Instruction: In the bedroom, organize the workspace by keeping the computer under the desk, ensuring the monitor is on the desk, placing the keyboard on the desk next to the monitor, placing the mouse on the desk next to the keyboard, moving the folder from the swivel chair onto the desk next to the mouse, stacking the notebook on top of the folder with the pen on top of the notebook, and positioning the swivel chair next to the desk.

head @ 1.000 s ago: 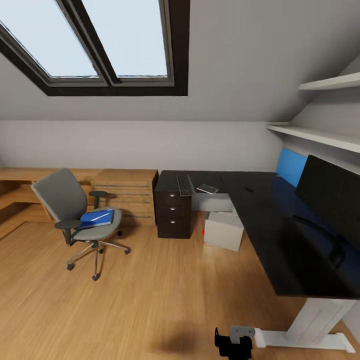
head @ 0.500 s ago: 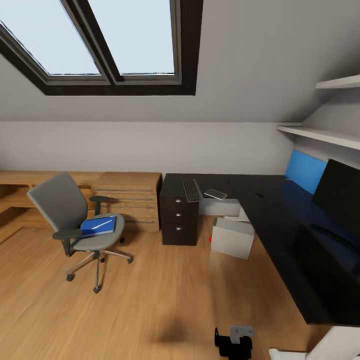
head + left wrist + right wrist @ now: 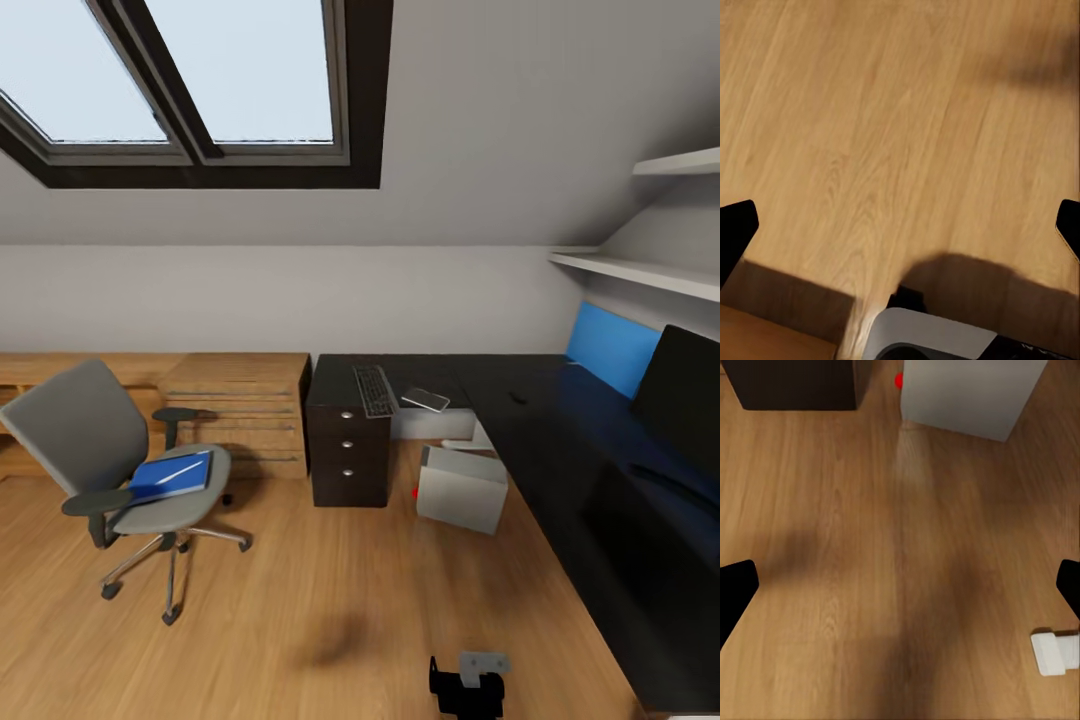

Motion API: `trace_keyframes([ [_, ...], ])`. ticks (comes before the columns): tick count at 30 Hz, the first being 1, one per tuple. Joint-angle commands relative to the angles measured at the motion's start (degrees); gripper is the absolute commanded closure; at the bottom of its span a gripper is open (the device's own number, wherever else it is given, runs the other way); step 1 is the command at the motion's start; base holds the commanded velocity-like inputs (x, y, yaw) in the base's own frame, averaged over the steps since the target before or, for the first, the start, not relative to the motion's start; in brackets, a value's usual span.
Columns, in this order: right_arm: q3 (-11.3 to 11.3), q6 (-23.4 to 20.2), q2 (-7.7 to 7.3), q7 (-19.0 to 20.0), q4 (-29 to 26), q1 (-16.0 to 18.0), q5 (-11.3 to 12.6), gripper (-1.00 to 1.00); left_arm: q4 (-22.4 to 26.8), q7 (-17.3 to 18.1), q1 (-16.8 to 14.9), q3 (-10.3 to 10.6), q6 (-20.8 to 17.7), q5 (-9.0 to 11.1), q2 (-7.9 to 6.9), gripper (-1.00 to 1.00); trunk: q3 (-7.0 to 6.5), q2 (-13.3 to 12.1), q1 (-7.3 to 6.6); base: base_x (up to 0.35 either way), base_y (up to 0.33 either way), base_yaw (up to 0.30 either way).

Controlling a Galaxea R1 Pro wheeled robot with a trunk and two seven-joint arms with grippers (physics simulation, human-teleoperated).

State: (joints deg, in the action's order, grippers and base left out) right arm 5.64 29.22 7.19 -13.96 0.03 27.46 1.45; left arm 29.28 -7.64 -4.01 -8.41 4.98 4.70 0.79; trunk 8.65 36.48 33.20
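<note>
The swivel chair [image 3: 95, 445] stands on the wood floor at the left, with the blue folder [image 3: 165, 478] on its seat and the white pen [image 3: 182, 469] lying across the folder. The black-topped desk [image 3: 560, 450] runs along the right. The monitor [image 3: 690, 390] stands on it at the far right. The keyboard [image 3: 374, 390], a pale flat item that may be the notebook [image 3: 425, 400] and the small dark mouse [image 3: 517, 398] lie at the desk's far end. The grey computer [image 3: 462, 487] sits on the floor beside the desk. My left gripper [image 3: 900, 229] and right gripper [image 3: 900, 589] are open over bare floor.
A dark three-drawer unit [image 3: 348, 450] stands under the keyboard end, beside a light-wood drawer chest [image 3: 240, 405]. In the right wrist view the computer [image 3: 967, 394] and drawer unit [image 3: 791, 382] lie ahead, and a white desk foot [image 3: 1057, 652] is close by. White shelves [image 3: 640, 270] hang above the desk.
The whole head view has shifted, so the camera has moved: the chair now sits lower and further left in the picture, and the desk's white leg has left the frame. The things themselves have not moved.
</note>
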Motion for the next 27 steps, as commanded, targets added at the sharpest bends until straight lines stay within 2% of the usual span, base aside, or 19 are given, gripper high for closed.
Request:
trace_keyframes([
  [1, 0.46, 0.07, -0.02, -0.37, 0.06, 0.05, 0.14, -1.0, -0.01, 0.0, -0.04, -0.08, 0.19, 0.49, 0.05, -1.0, 0.09, 0.07, 0.05, 0.324, 0.0, -0.015],
  [23, 0.51, 0.14, 0.01, 0.16, 0.03, 0.05, 0.13, -1.0, -0.03, 0.05, -0.04, -0.11, 0.21, 0.52, 0.08, -1.0, 0.09, 0.07, 0.05, 0.327, 0.0, -0.002],
  [24, 0.64, 0.16, 0.06, 1.59, -0.29, 0.05, 0.15, -1.0, 0.76, 0.07, -0.04, -0.06, 0.08, 0.63, 0.04, -1.0, 0.09, 0.07, 0.05, 0.332, 0.0, 0.0],
  [27, 0.83, 0.2, 0.18, 2.15, -1.08, 0.05, 0.09, -1.0, 3.19, 0.05, -0.04, -0.04, -0.17, 0.65, 0.02, -1.0, 0.09, 0.07, 0.05, 0.332, 0.0, 0.0],
])
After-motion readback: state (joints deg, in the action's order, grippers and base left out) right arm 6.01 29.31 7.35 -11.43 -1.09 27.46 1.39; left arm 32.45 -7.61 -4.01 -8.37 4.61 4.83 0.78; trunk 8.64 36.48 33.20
